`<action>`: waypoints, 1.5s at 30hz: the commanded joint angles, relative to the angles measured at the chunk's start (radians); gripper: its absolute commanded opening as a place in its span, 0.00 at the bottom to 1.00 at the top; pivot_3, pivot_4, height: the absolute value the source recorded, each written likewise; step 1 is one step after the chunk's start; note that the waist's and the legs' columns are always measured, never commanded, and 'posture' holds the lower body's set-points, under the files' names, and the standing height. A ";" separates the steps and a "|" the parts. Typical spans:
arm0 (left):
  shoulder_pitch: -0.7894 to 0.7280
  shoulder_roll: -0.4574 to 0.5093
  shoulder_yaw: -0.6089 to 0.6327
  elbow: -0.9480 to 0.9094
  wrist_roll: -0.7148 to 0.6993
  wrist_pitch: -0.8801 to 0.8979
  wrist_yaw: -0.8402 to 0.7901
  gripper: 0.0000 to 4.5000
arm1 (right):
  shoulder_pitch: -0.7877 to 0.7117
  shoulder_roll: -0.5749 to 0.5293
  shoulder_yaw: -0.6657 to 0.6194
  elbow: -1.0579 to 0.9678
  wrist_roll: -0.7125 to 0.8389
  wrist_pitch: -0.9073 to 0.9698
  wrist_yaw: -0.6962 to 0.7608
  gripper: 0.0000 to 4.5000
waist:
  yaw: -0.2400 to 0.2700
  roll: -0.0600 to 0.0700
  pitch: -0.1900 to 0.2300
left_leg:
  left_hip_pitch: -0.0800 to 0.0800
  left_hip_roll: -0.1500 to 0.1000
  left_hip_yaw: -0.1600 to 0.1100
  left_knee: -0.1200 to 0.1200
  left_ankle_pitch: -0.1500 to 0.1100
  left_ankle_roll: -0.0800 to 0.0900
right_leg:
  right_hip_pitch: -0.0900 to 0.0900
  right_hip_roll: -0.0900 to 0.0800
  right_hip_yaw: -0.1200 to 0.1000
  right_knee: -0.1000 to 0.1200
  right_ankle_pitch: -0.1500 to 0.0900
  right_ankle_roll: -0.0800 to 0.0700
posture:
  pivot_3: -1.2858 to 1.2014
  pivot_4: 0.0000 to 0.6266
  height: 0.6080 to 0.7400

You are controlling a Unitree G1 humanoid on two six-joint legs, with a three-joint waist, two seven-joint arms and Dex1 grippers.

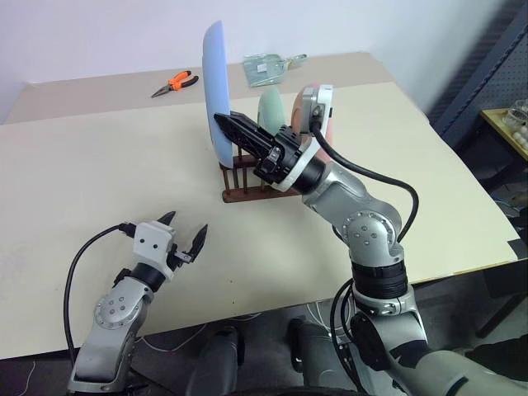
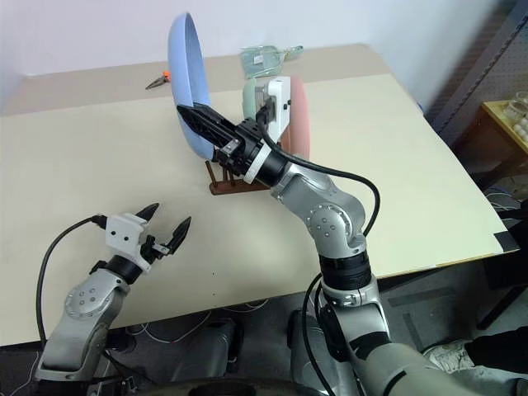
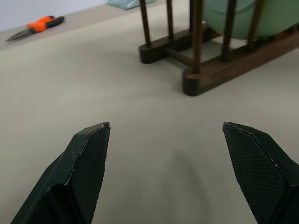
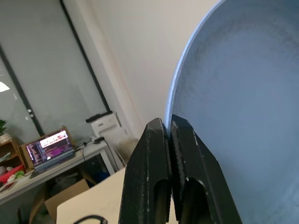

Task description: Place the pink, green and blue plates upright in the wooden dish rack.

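With the green plate [image 1: 270, 107] and pink plate [image 2: 300, 115] already standing in the wooden dish rack [image 1: 245, 183], the blue plate [image 1: 216, 91] is held upright by its rim in the clamped right end effector [image 1: 233, 126] above the rack's free left slot, into which it is judged to need lowering, while the left end effector [image 1: 184, 238] is held wide open and empty over the tabletop [image 1: 82, 181].

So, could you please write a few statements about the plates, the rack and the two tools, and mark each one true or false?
1. The right tool is shut on the blue plate's rim. True.
2. The blue plate lies flat on the table. False: it is held on edge in the air above the wooden dish rack.
3. The green plate stands in the rack. True.
4. The left tool holds the pink plate. False: it is open and empty, and the pink plate stands in the rack.
5. Orange-handled pliers lie at the table's far side. True.
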 commanded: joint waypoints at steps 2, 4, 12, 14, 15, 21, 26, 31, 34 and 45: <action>0.003 -0.007 0.003 -0.060 -0.005 -0.005 -0.018 0.87 | -0.063 -0.007 -0.032 0.038 0.019 0.051 -0.024 0.00 | -0.001 0.000 0.000 | 0.000 0.000 0.000 0.000 0.000 0.000 | 0.000 0.000 0.000 0.000 0.000 0.000 | 0.52 0.24 0.99; 0.003 -0.009 0.002 -0.062 -0.003 -0.001 -0.022 0.87 | -0.084 -0.003 -0.057 0.070 0.036 0.079 -0.044 0.00 | -0.001 0.000 0.000 | 0.000 0.000 0.000 0.000 0.000 0.000 | 0.000 0.000 0.000 0.000 0.000 0.000 | 0.52 0.24 0.99; -0.011 -0.019 -0.005 -0.062 0.009 0.006 -0.023 0.89 | -0.123 -0.010 -0.080 0.090 0.033 0.123 -0.053 0.43 | -0.001 0.000 0.000 | 0.000 0.000 0.000 0.000 0.000 0.000 | 0.000 0.000 0.000 0.000 0.002 0.003 | 0.52 0.24 0.99; -0.015 -0.023 -0.004 -0.060 0.008 0.008 -0.023 0.89 | -0.129 -0.018 -0.070 0.090 0.003 0.105 -0.053 0.65 | -0.001 0.000 0.000 | 0.000 0.000 0.000 0.000 0.000 0.000 | 0.000 0.000 0.000 0.000 0.002 0.003 | 0.52 0.24 0.99; -0.016 -0.025 -0.005 -0.059 0.009 0.008 -0.024 0.89 | -0.133 -0.023 -0.063 0.089 -0.019 0.088 -0.049 0.77 | -0.001 0.000 0.000 | 0.000 0.000 0.000 0.000 0.000 0.000 | 0.000 0.000 0.000 0.000 0.002 0.003 | 0.52 0.24 0.99; -0.018 -0.031 -0.008 -0.058 0.014 0.009 -0.024 0.89 | -0.163 -0.046 -0.045 0.075 -0.085 0.055 -0.030 0.77 | -0.001 0.000 0.000 | 0.000 0.000 0.000 0.000 0.000 0.000 | 0.000 0.000 0.000 0.000 0.002 0.003 | 0.52 0.24 0.99; -0.015 -0.037 -0.010 -0.058 0.017 0.011 -0.022 0.89 | -0.199 -0.116 -0.009 0.034 -0.175 0.003 0.010 0.77 | 0.000 0.000 0.000 | 0.000 0.000 0.000 0.000 0.000 0.000 | 0.000 0.000 0.000 0.000 0.002 0.003 | 0.52 0.24 0.99; -0.013 -0.041 -0.003 -0.058 0.032 0.007 -0.013 0.89 | -0.223 -0.259 -0.061 -0.024 -0.279 -0.137 0.062 0.77 | 0.004 0.000 0.000 | 0.000 -0.001 0.000 0.000 0.000 0.000 | 0.000 0.000 0.000 0.000 0.002 0.003 | 0.52 0.24 0.99; -0.018 -0.036 0.033 -0.039 0.043 -0.001 0.005 0.89 | -0.179 -0.416 -0.154 -0.012 -0.305 -0.185 0.123 0.77 | 0.008 0.000 0.000 | 0.000 -0.001 0.000 0.001 0.000 0.000 | 0.002 -0.001 -0.001 -0.001 0.001 0.003 | 0.52 0.24 0.99; -0.034 0.035 0.112 0.121 0.069 -0.062 -0.037 0.89 | 0.337 -0.681 -0.206 0.210 -0.515 -0.433 0.279 0.77 | -0.002 0.002 0.000 | 0.003 0.000 0.005 0.000 0.000 0.001 | 0.006 -0.001 -0.001 -0.003 -0.001 0.002 | 0.52 0.24 0.99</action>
